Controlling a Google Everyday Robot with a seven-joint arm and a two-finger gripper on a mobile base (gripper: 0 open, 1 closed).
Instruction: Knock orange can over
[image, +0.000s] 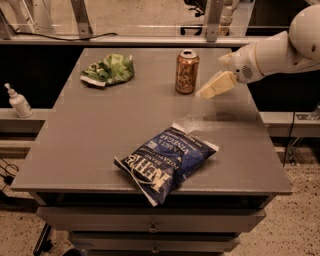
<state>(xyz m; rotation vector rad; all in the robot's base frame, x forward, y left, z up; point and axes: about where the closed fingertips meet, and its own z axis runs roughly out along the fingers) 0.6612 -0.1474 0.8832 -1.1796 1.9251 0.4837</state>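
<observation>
Camera view, sole vantage, looking down on the grey worktop (100, 130).

1. Orange can (187, 71): upright, silver top showing, on the far part of the worktop, right of centre. Its dark cursive lettering faces the camera but is too small to read.
2. Gripper (205, 92): cream-coloured wedge, just to the right of the orange can, tip angled down and left toward the can's lower side. Jaws are open with nothing held. The tip is very near the can; whether it touches cannot be told.
3. Arm (280, 50): white, comes in from the right; cut off by the right edge and the upper corner, so the base is out of sight.
4. Blue chip bag (167, 162): lies flat at the near side, well apart from the orange can, one corner hanging over the front edge. Its white lettering is upside down from here and only partly legible.
5. Green crumpled bag (107, 70): far left of the worktop, well apart from the can; its print is unreadable.
6. White bottle (19, 101): on a lower ledge left of the worktop, off the worktop itself.
7. Drawers (150, 220): under the worktop, front faces only, the lowest cut off by the bottom edge.
</observation>
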